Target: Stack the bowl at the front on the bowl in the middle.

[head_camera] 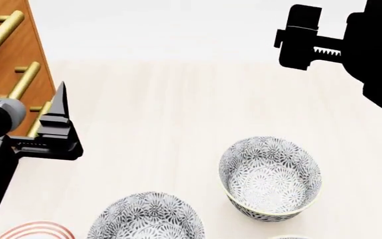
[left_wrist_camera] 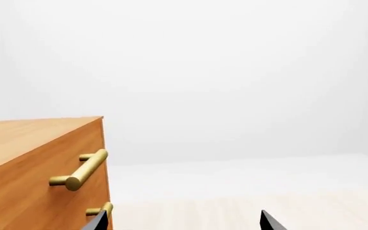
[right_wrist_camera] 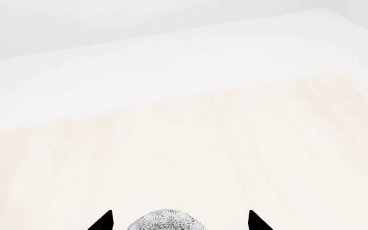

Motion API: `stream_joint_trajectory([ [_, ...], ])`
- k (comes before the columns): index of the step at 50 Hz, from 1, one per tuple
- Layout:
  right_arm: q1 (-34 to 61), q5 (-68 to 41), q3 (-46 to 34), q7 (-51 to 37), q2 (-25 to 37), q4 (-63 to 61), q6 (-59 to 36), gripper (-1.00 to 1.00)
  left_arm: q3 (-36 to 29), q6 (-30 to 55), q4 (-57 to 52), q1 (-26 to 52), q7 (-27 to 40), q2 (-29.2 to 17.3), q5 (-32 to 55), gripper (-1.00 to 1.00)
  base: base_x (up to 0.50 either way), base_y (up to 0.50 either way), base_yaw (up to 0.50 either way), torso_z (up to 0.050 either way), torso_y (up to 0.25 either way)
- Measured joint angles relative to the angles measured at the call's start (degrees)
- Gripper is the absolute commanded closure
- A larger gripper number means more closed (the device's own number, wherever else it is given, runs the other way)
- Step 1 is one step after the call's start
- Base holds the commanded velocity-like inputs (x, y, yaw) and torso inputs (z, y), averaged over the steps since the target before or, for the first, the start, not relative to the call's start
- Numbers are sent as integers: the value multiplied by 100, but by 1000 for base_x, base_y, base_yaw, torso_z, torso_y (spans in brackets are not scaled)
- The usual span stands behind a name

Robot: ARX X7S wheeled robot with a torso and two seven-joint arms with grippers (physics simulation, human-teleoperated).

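Observation:
Two grey-patterned bowls stand on the pale table in the head view. One bowl (head_camera: 270,179) is in full view right of centre. A nearer bowl (head_camera: 144,219) at lower left is cut by the frame's edge, and a sliver of another rim (head_camera: 290,237) shows at the bottom, so which bowl is front and which is middle is unclear. My left gripper (head_camera: 22,99) hangs open at the left, beside the cabinet, holding nothing. My right gripper (head_camera: 297,37) is raised at the upper right, far from the bowls. Its wrist view shows the right gripper (right_wrist_camera: 178,223) open, with a patterned bowl (right_wrist_camera: 166,220) far below between the tips.
A wooden cabinet (head_camera: 8,55) with brass bar handles (left_wrist_camera: 85,170) stands at the table's left, close to my left gripper (left_wrist_camera: 184,223). A red-ringed dish (head_camera: 35,230) peeks in at the bottom left. The table's far edge meets a white wall.

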State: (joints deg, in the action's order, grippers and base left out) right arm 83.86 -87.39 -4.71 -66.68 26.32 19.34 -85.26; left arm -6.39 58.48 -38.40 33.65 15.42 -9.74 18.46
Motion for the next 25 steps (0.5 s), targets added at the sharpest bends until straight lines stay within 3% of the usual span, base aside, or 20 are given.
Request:
stream_joint_trajectory([
  [25, -151, 813, -910, 1290, 242, 1131, 611, -100, -50, -150, 92, -54, 64, -79, 79, -100, 0, 0, 0, 0, 0],
])
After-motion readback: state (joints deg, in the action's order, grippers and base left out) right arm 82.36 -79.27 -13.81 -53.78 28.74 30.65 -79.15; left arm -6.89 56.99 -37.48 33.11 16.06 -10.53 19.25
